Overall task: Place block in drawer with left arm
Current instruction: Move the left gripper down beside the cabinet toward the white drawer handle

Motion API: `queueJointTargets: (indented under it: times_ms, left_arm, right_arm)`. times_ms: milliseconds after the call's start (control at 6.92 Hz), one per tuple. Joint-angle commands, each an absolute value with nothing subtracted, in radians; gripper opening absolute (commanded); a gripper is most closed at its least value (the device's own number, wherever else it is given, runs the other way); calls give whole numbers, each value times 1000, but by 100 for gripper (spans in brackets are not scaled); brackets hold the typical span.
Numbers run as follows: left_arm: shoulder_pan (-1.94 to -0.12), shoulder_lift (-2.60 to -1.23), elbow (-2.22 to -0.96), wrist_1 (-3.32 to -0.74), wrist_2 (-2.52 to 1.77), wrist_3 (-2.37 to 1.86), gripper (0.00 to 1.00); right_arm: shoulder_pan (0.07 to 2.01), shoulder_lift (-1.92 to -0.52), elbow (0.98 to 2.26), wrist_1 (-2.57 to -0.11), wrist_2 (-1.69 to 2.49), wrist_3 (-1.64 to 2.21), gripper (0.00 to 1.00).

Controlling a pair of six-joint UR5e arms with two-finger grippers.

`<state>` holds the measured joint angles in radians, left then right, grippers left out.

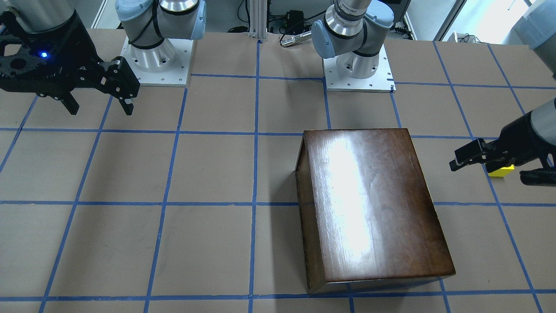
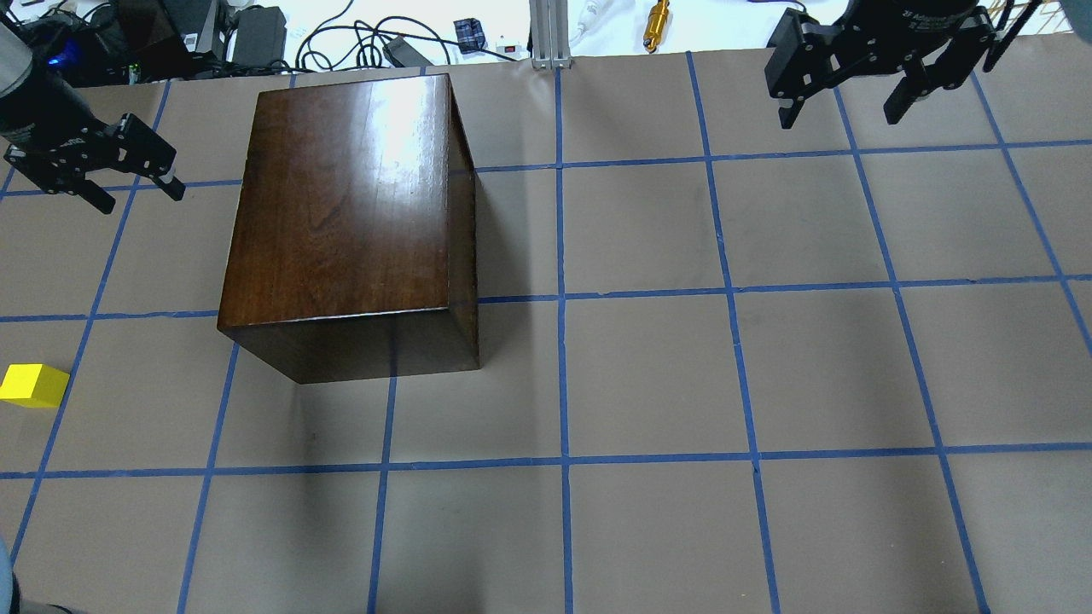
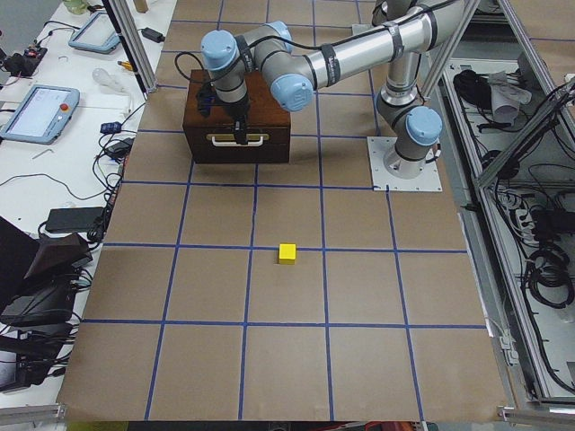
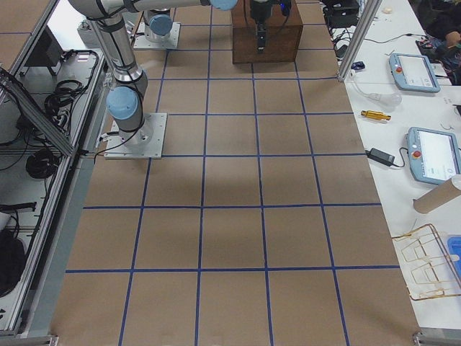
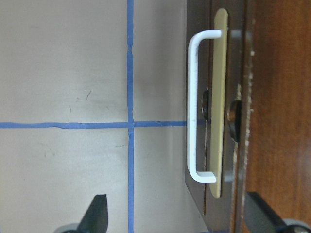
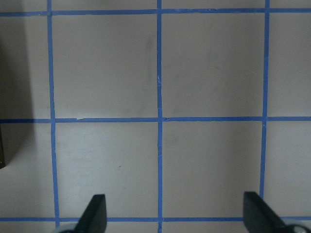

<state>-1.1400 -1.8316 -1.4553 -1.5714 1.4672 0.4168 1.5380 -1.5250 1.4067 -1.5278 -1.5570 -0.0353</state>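
Task barely started, nothing ticked off yet. Small bright yellow cube block [image 2: 34,385] is left lying on brown paper-covered table [image 2: 648,375], near-left of glossy dark-brown wooden box [image 2: 341,205], well apart from it. Dark-fronted drawer [image 3: 238,141] looks shut. Left black two-finger gripper [image 2: 136,192] is held spread, empty, at box's left face. Right gripper [image 2: 840,115] is parked far right, spread, empty too. Still to be done: drawer pulled, block grabbed, dropped in. White handle [image 5: 193,107] is shown by left wrist view; only box top and two sides are given by overhead.

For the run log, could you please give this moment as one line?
left tool: open, facing drawer handle | drawer: shut | block: on table, not held | right tool: open, over table
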Motion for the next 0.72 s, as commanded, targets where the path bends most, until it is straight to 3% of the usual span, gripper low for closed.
queueJointTargets:
  times_ms: [0,578]
  left_arm:
    - [-1132,-1879,-1495,-1493,1430,457,100]
    - [-1100,-1925,-1542,-1440,1345,468,100]
  right_arm:
    - [1539,-1525,1407,-1528,-1557,-35,100]
    - [1537,-1526,1407,-1528,-1557,-35,100]
